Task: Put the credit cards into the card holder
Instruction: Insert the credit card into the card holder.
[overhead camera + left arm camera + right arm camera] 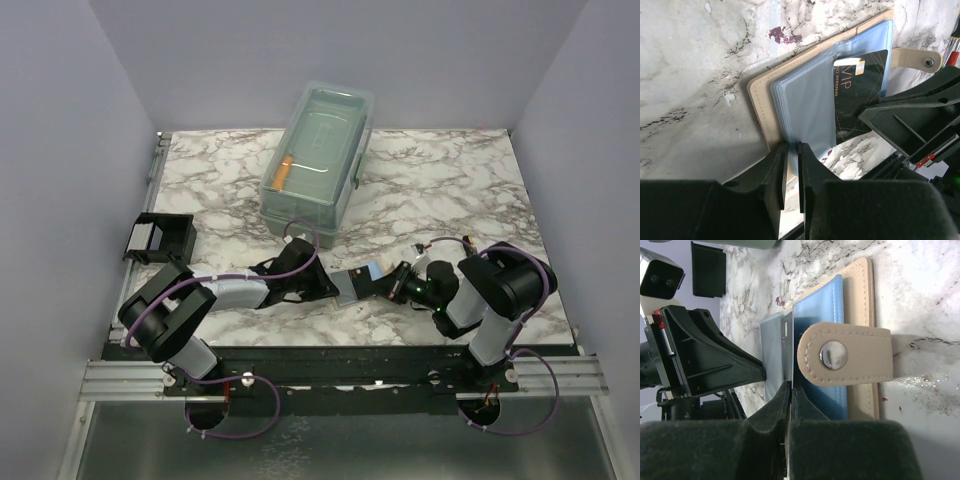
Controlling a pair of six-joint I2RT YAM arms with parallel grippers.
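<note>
A tan snap-tab wallet [760,105] with blue plastic sleeves [810,105] lies open on the marble between both grippers [360,275]. A dark grey VIP card [860,85] sits partly in a sleeve. My left gripper [792,150] is shut on the near edge of a blue sleeve. My right gripper [791,387] is shut on the dark card's edge next to the tan snap tab [845,355]. The black card holder rack [160,238] stands at the far left, apart from both grippers. I cannot pick out a light blue card among the blue sleeves.
A large clear lidded box [320,160] with an orange item inside stands at the back middle. The two arms meet low at the table's front middle. The black rack also shows at the top left of the right wrist view [707,270].
</note>
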